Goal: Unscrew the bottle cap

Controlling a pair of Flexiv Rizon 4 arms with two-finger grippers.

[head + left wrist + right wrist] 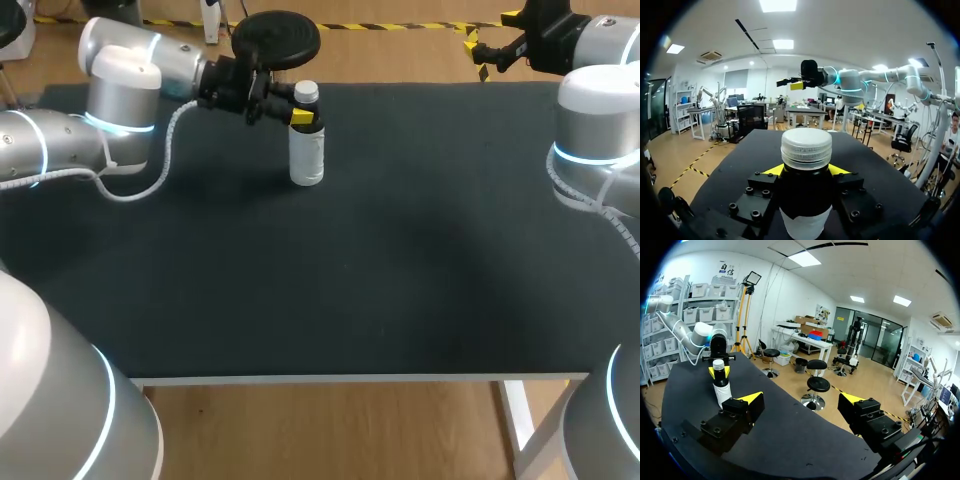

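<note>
A white bottle [307,155] with a dark upper part and a white ribbed cap [306,93] stands upright at the back left of the table. My left gripper [300,116] comes in level from the left. Its yellow fingertips [302,118] press the dark neck just under the cap from both sides. In the left wrist view the cap [806,147] rises above the gripper [806,172], and the bottle [805,200] fills the gap between the fingers. My right gripper [488,50] hangs open over the table's far right edge with nothing in it, its fingers wide apart [802,400]. From there the bottle [720,385] shows far off.
The dark table mat [380,270] carries nothing else. Its white front edge [360,379] runs across the near side. My right arm's elbow [600,130] stands over the right edge.
</note>
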